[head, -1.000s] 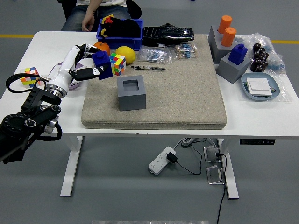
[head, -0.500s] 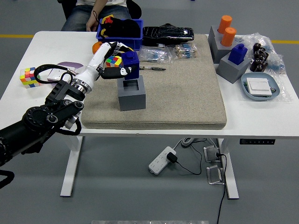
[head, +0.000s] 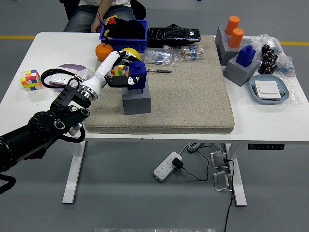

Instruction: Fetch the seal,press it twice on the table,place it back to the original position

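**Blue seal in left hand, at grey holder**

Left hand (head: 117, 71) over the left part of the beige mat (head: 193, 92), arm coming in from the lower left across the table's near-left edge. Fingers curled around the blue seal (head: 137, 75), gripping it from its left side; thumb tip dark against the seal's lower face. Seal upright, at the square opening of the grey holder (head: 135, 99). Cannot tell whether the base touches the bottom of the recess. Holder sitting on the mat, near its left edge.

Just behind the hand: multicoloured cube (head: 118, 71), partly hidden by the fingers, with a yellow fruit (head: 126, 52) and an orange (head: 103, 50) further back, beside the blue bin (head: 123, 32). Second multicoloured cube (head: 30, 79) alone near the left edge of the white table (head: 48, 46), well apart from the hand.

Far right of the table: another blue seal (head: 246, 54) standing in its own grey block (head: 239, 71), two orange cylinders (head: 234, 31) behind it, light blue tray (head: 269, 90) in front. Right hand not in view.

Person seated at the far side, one hand (head: 94, 24) just visible near the table's far edge, touching nothing on the table.
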`<state>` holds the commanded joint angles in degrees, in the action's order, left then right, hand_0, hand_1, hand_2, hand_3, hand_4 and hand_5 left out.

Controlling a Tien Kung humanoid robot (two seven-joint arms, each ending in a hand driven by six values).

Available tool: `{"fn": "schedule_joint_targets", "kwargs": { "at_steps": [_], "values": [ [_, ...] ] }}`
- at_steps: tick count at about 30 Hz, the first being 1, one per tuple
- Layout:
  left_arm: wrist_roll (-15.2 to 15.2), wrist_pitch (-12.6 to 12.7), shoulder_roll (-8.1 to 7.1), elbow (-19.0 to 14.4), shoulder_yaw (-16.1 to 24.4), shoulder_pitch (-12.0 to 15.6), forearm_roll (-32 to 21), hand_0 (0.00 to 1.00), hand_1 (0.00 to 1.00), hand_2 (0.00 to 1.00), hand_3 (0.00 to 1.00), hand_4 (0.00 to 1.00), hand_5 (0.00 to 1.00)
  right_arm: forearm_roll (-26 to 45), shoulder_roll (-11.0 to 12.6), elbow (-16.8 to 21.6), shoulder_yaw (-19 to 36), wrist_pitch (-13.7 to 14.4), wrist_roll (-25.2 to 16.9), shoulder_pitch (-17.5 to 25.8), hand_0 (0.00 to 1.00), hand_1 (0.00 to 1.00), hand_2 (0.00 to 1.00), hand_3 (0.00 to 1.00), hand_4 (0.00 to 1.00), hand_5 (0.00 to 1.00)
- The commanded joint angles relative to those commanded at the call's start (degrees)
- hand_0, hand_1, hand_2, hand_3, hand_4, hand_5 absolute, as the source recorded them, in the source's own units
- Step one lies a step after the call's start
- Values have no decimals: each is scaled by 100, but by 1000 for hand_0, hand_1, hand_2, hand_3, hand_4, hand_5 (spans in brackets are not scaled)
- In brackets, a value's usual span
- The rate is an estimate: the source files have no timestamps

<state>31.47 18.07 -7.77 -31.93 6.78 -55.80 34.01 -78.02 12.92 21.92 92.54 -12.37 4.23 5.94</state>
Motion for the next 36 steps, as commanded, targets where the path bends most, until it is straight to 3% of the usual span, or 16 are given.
{"fn": "schedule_joint_targets", "kwargs": {
  "at_steps": [19,36],
  "values": [
    [50,66,105,134,-382,-78,35,659,458,389,497,720,2,13,43,-1,-70,0,2,-20,862,793,763,763,838,529],
    [33,65,102,262,-525,-58,-55,660,462,390,498,720,2,17,49,-2,-96,-2,2,-25,862,794,763,763,838,528]
  ]
}}
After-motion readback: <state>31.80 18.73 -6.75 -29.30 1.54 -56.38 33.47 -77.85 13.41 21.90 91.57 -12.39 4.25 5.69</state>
